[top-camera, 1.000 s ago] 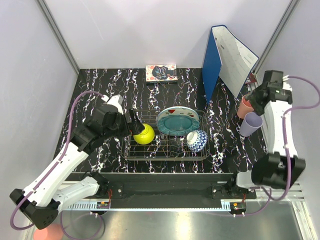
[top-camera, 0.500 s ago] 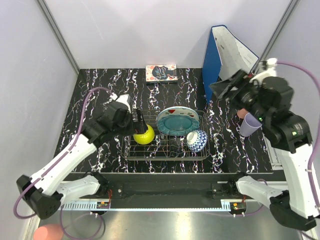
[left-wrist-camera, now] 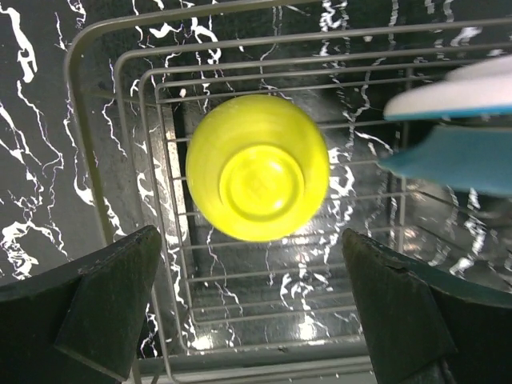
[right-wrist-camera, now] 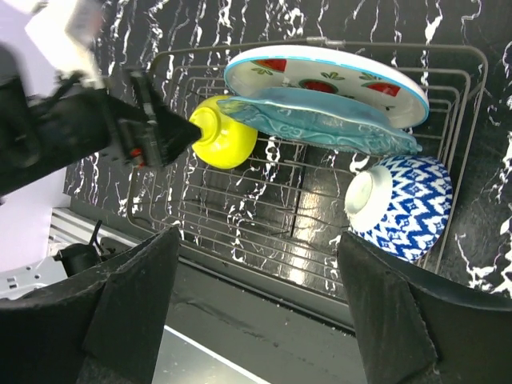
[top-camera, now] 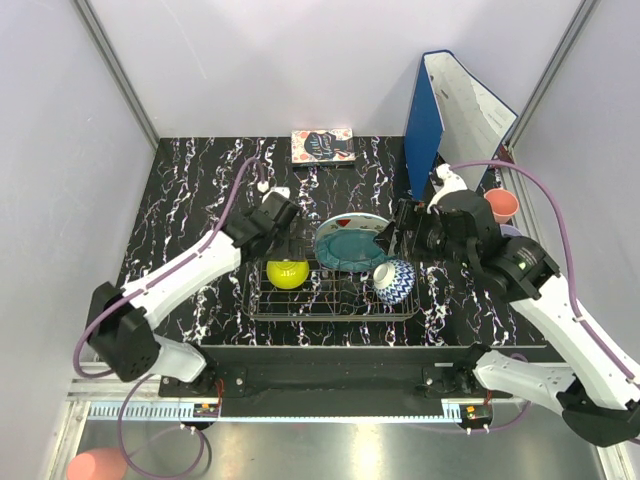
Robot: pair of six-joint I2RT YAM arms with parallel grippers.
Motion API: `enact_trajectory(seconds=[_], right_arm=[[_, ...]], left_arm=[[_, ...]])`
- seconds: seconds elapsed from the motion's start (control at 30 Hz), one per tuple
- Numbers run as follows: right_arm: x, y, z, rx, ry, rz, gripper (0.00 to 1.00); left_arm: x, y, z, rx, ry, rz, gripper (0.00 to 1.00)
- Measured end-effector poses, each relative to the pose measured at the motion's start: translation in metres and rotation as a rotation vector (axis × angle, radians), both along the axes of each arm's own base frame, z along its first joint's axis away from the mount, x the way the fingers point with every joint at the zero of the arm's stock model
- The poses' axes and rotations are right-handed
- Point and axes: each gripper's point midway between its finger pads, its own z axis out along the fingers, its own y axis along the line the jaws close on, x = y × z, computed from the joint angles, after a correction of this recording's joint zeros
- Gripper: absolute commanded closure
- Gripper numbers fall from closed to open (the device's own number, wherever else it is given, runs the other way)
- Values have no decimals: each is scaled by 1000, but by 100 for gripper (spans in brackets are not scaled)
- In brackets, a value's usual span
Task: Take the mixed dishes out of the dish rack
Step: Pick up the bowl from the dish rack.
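Note:
The dish rack (top-camera: 330,312) (left-wrist-camera: 120,120) (right-wrist-camera: 474,88) holds the yellow-green bowl (top-camera: 287,272) (left-wrist-camera: 258,166) (right-wrist-camera: 228,138), base up. It also holds the teal scalloped plate (top-camera: 352,250) (right-wrist-camera: 320,120) (left-wrist-camera: 456,156), the watermelon plate (top-camera: 355,219) (right-wrist-camera: 320,76) and the blue-white bowl (top-camera: 395,282) (right-wrist-camera: 404,206). My left gripper (top-camera: 285,245) (left-wrist-camera: 251,256) hangs open just above the yellow-green bowl, not touching it. My right gripper (top-camera: 392,236) (right-wrist-camera: 258,240) is open over the rack's right half, holding nothing. The pink cup (top-camera: 500,205) stands on the table at the right. My right arm all but hides the lilac cup.
A blue binder (top-camera: 425,120) stands open at the back right. A patterned book (top-camera: 322,147) lies at the back centre. Grey walls close in both sides of the black marbled table (top-camera: 190,180).
My right arm swung left from the cups to above the rack, and its jaws opened wider. My left gripper came down until it hung just above the yellow-green bowl.

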Motion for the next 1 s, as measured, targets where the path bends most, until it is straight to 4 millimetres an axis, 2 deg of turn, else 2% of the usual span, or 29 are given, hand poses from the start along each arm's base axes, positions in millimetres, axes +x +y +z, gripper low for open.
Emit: enact_trajectory(seconds=[0.27, 0.5, 0.7, 0.83, 0.97, 1.0], right_arm=[[-1, -1, 10, 10, -64, 30, 12], [5, 4, 10, -17, -76, 54, 11], [6, 9, 9, -26, -72, 80, 11], [6, 9, 9, -29, -74, 83, 11], [6, 9, 9, -29, -74, 83, 11], [6, 9, 9, -28, -74, 83, 12]], left_arm=[[11, -12, -33, 31, 60, -5, 1], [19, -23, -47, 7, 64, -5, 1], [19, -23, -68, 4, 92, 17, 2], [25, -23, -69, -14, 75, 28, 11], [33, -26, -64, -41, 37, 32, 30], [34, -27, -63, -47, 32, 34, 37]])
